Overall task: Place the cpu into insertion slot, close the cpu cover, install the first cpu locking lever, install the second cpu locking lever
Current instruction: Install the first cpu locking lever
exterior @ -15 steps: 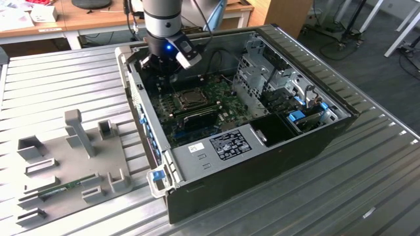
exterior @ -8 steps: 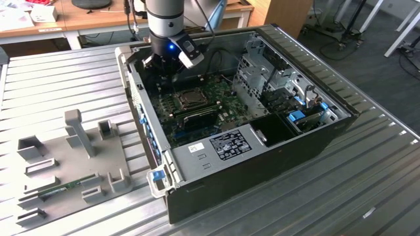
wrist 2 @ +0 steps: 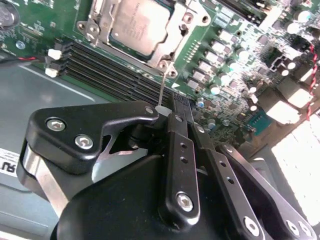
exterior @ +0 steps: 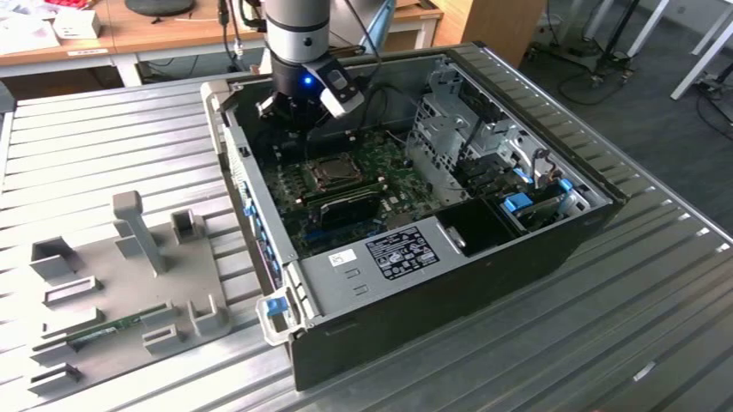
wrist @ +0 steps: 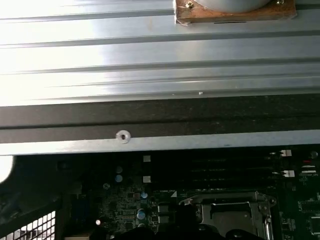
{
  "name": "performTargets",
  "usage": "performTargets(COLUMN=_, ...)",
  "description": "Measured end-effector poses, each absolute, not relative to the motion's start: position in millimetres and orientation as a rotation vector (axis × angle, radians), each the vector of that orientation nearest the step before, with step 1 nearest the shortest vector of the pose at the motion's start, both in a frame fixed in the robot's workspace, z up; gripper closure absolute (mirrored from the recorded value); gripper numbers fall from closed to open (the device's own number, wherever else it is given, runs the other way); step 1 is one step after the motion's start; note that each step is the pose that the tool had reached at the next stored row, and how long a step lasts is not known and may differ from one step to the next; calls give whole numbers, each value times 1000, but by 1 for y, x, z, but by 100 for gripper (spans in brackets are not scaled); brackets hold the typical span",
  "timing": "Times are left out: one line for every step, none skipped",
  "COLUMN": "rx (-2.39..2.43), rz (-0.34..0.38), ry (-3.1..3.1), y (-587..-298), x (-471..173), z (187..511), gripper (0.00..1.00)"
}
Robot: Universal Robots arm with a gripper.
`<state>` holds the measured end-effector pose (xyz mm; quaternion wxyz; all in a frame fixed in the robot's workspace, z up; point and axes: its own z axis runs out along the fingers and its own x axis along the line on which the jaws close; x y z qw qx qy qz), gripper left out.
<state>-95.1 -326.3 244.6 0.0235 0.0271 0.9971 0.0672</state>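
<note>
1. Done, as I judge it: the cpu [wrist 2: 140, 25], a flat square with a dull grey metal top, sits in the insertion slot [exterior: 332, 172]. The cpu cover [wrist 2: 172, 42], a thin silver frame, lies down around it.
2. Left: a locking lever [wrist 2: 163, 85], a thin bright wire rod, stands off the socket's corner and looks not yet latched.
3. My claw [wrist 2: 176, 107], matte black with bolted links, is drawn narrow. The lever's end touches its tip; whether it is pinched I cannot tell.
4. Around the socket lie the glossy green motherboard [wrist 2: 30, 25] and long black memory slots [wrist 2: 110, 67], above a ribbed metal tabletop [exterior: 103, 146].
</note>
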Motion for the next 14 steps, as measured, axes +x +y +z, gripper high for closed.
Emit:
performTargets(rx=86, rz=207, ry=3086, y=-326, x=-94, z=245, gripper=90)
performTargets(rx=87, rz=206, ry=3086, y=-326, x=-92, z=245, gripper=90)
performTargets(rx=89, rz=206, ry=3086, y=-326, x=-91, z=245, gripper=90)
performTargets(rx=90, rz=205, ry=3086, y=-326, x=-89, z=245, gripper=90)
performTargets(rx=92, rz=205, ry=3086, y=-327, x=-88, z=245, gripper=90)
performTargets(rx=94, rz=204, ry=3086, y=-327, x=-86, z=245, gripper=90)
performTargets(rx=96, rz=204, ry=3086, y=-327, x=-85, z=245, gripper=90)
performTargets(rx=97, rz=204, ry=3086, y=-327, x=-84, z=245, gripper=90)
performTargets(rx=97, rz=204, ry=3086, y=-327, x=-84, z=245, gripper=90)
performTargets(rx=97, rz=204, ry=3086, y=-327, x=-84, z=245, gripper=90)
performTargets(rx=97, rz=204, ry=3086, y=-327, x=-84, z=245, gripper=90)
performTargets(rx=97, rz=204, ry=3086, y=-327, x=-84, z=245, gripper=90)
performTargets(rx=97, rz=204, ry=3086, y=-327, x=-83, z=244, gripper=90)
performTargets(rx=97, rz=204, ry=3086, y=-327, x=-83, z=244, gripper=90)
